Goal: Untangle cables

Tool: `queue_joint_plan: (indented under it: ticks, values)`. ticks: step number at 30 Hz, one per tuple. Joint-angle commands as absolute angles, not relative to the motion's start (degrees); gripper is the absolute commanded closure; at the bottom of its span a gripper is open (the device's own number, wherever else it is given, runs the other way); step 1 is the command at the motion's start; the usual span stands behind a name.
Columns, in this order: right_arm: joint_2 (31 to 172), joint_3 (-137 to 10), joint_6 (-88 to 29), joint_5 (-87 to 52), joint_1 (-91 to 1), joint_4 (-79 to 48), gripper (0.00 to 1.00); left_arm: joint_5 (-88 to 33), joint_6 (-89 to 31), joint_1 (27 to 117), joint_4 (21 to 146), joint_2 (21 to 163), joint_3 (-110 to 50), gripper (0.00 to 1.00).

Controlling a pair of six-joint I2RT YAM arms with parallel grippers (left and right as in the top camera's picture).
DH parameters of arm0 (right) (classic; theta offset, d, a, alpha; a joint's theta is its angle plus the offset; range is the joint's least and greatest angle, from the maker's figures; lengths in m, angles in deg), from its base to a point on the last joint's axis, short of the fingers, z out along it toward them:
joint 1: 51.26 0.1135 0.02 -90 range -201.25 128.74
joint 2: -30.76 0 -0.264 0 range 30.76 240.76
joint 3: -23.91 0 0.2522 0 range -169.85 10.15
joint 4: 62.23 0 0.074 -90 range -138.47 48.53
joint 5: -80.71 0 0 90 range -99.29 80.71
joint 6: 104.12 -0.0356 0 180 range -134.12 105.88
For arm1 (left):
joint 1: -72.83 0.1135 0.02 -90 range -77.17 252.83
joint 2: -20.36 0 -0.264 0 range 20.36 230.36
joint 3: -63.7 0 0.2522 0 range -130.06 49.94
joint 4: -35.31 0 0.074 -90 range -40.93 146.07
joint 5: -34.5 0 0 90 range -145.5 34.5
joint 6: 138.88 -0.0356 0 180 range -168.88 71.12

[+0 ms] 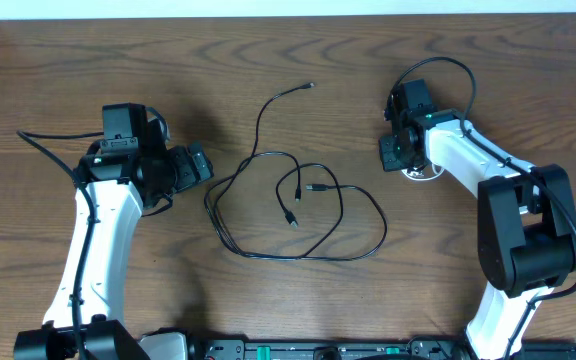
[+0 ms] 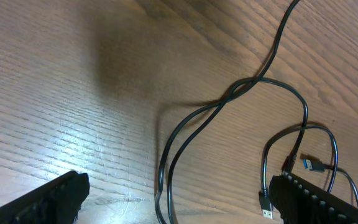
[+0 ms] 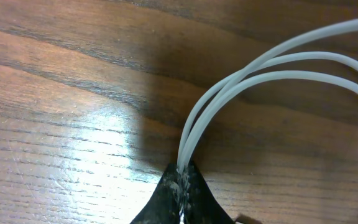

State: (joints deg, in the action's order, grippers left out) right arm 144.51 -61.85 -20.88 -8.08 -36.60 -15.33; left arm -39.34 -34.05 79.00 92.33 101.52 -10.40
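Locate the black cable [image 1: 298, 215] at the centre of the overhead frame, sprawled in loose overlapping loops on the wooden table [image 1: 528, 60], one end trailing toward upper centre and further plug ends [image 1: 315, 187] lying inside the loops. Locate the white cable [image 1: 424, 173] at upper right, well apart from the black one and bunched beneath the right gripper [image 1: 406, 155]. Judge this as deliberate: holds the white bundle off to one side so that no strand crosses the black loops. In the right wrist view, confirm the right gripper [image 3: 182, 174] pinched tight on several strands of white cable [image 3: 241, 81] arcing toward the upper right of frame. In the left wrist view, confirm the left gripper [image 2: 179, 186] spread wide and gripping nothing, with a doubled run of black cable [image 2: 229, 99] passing through the gap at the lower edge. Judge this as staging for a pick at the left side of the loops. Note the left arm [image 1: 98, 230] rising from lower left, wrist bent rightward; note the right arm [image 1: 468, 155] reaching up-left from lower right, wrist turned down at the table.
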Motion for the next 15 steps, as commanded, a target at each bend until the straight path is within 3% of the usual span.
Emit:
queue_joint_plan:
  ticks: [1, 15]
  values:
    - [147.1, -61.2, -18.2, -9.2, -36.4, -14.8, 0.99, -39.7, -34.0, 79.1, 92.5, 101.9, -10.2, 0.02]
    - [139.2, -61.3, -16.2, -4.9, -45.9, -11.5, 0.99, -39.7, -34.0, 79.1, 92.5, 101.9, -10.2, 0.02]
